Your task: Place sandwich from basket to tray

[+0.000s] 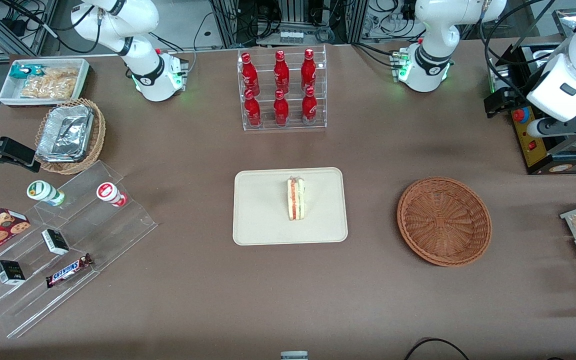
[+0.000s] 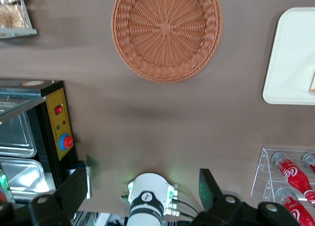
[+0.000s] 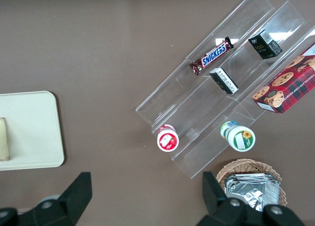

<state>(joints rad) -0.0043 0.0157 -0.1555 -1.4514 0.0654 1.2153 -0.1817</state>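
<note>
The pincer (image 2: 145, 196) is hanging high over the table's working-arm end, near the edge where the arm bases are standing, and its two dark fingers (image 2: 74, 189) are spread wide with nothing between them. Below it, nearer the front camera, the basket (image 1: 444, 220) is sitting empty on the brown table (image 1: 178, 300). The sandwich (image 1: 296, 198) is lying on the tray (image 1: 268, 227) in the middle of the table, resting on the half of the tray that is facing the basket, with its long axis running from the front-camera edge toward the arm-base edge and its red-orange stripe showing on top. From the pincer, then, the sandwich is lying toward the parked arm's end, past the basket, and well apart from the fingers. Judging by this, the placing is looking finished and no further reach is seeming necessary. Farther out, a clear rack of red bottles (image 1: 281, 87) is standing near the arm-base edge, and stepped clear shelves (image 1: 68, 240) with snacks are filling the corner by the parked arm's end.
</note>
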